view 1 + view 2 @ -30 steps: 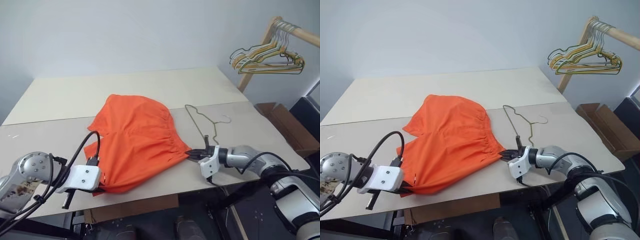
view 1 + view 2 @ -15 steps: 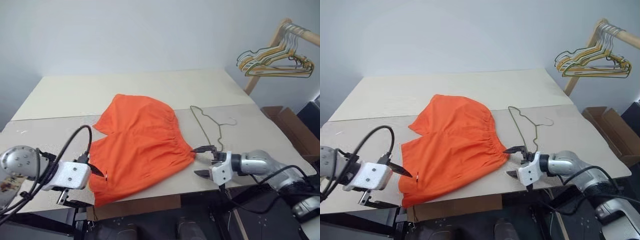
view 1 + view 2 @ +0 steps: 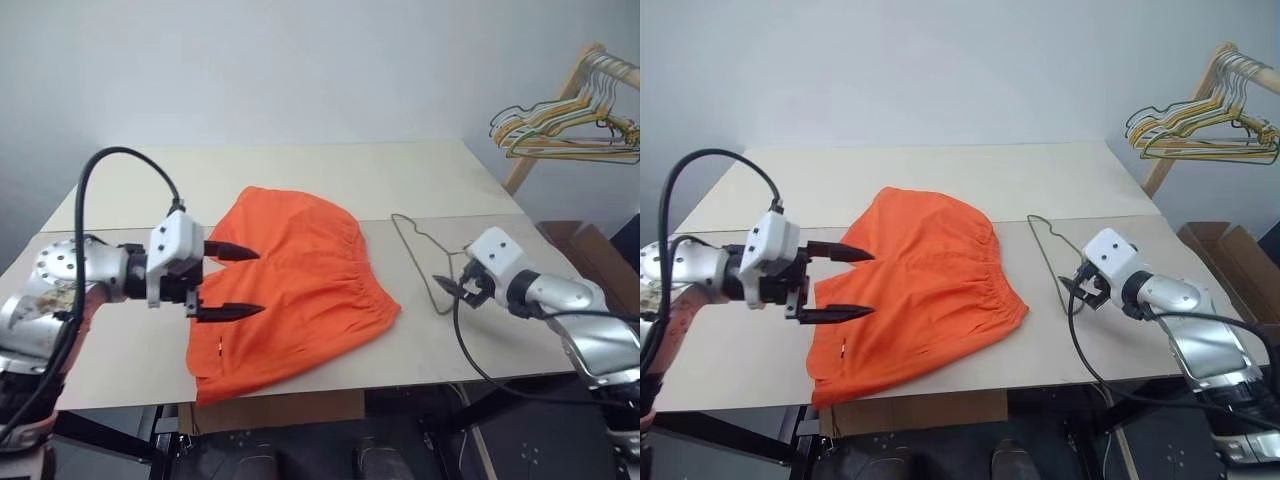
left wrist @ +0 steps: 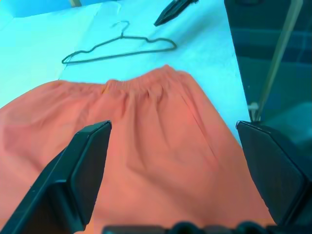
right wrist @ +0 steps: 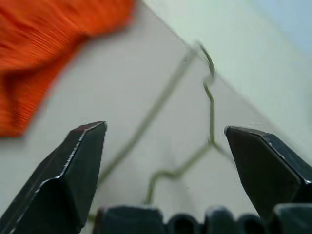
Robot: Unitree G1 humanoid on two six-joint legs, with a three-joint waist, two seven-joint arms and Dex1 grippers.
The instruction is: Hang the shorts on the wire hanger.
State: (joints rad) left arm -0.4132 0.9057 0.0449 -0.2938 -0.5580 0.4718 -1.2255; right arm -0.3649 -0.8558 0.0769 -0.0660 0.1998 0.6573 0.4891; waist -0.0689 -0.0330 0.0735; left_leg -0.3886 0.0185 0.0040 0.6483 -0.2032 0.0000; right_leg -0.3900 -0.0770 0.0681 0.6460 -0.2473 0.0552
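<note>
A: Where are the shorts (image 3: 295,282)?

B: Flat on the table (image 3: 120,350), beside the wire hanger (image 3: 420,255). They look soft and floppy; the waistband seems best to grab.

A: And the grippers?

B: The left gripper (image 3: 228,281) and right gripper (image 3: 1077,290) gape wide, holding nothing.

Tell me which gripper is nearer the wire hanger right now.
Right. The right gripper hovers open beside the wire hanger; the left gripper is open across the shorts from it.

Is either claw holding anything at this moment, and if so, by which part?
Nothing is held. The left claw hangs open over the bright orange fabric shorts; the right claw is open beside the thin grey wire hanger on the table.
</note>
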